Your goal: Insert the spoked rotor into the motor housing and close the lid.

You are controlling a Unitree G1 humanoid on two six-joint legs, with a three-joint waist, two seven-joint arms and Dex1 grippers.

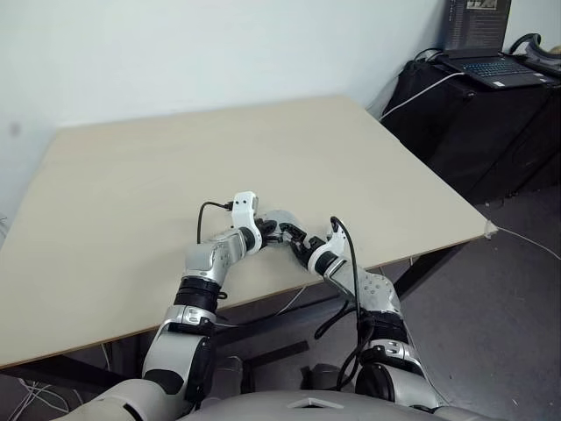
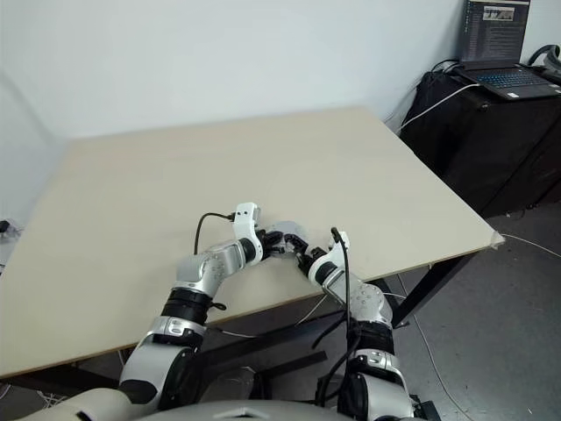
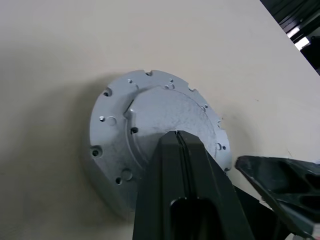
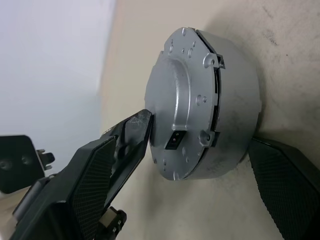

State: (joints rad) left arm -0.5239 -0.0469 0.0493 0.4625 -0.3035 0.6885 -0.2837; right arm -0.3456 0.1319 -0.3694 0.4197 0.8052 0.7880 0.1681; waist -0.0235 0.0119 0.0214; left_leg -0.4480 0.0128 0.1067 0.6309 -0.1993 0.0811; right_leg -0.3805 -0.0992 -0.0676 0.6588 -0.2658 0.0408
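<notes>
The pale-grey lid (image 3: 150, 112) lies flat on top of the round motor housing (image 4: 235, 95), which rests on the table near its front edge (image 1: 280, 219). My left gripper (image 3: 179, 134) is shut, and its tips press down on the middle of the lid. My right gripper (image 4: 200, 132) is open and straddles the housing. One of its fingers (image 4: 130, 137) hovers above the lid's face and the other finger (image 4: 285, 185) sits by the housing's side. The spoked rotor is hidden.
The beige table (image 1: 131, 175) stretches far back and to the left. Its front edge runs just under both wrists. A black cabinet (image 1: 491, 132) with an open laptop (image 1: 491, 61) and a white cable stands off the table's right corner.
</notes>
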